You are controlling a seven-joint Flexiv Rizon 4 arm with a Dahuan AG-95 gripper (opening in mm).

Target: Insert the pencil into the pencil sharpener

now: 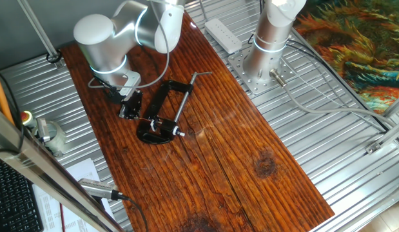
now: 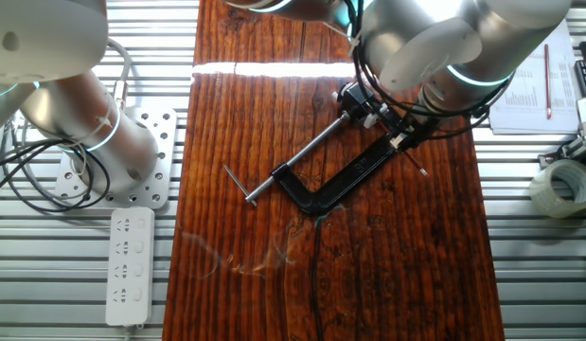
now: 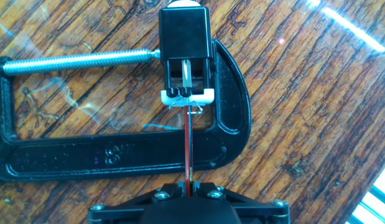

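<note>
Item: pencil [image 3: 188, 149], light, thin, snappable; our gripper [image 3: 189, 186] clenches its rear end. Sharpener [image 3: 186, 53], at twelve o'clock, sits fixed in the clamp [image 3: 117, 158]. We judge that grip point adequate.

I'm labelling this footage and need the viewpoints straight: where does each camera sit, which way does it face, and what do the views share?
One fixed view: high off one long side of the wooden table, looking down; shows the arm, its base and the gripper.
The other fixed view: overhead from the opposite side; arm, base, C-clamp.
Hand view: on the hand, looking along the fingers; gripper holds the pencil pointing at the pencil sharpener.
All three share the clamp.
</note>
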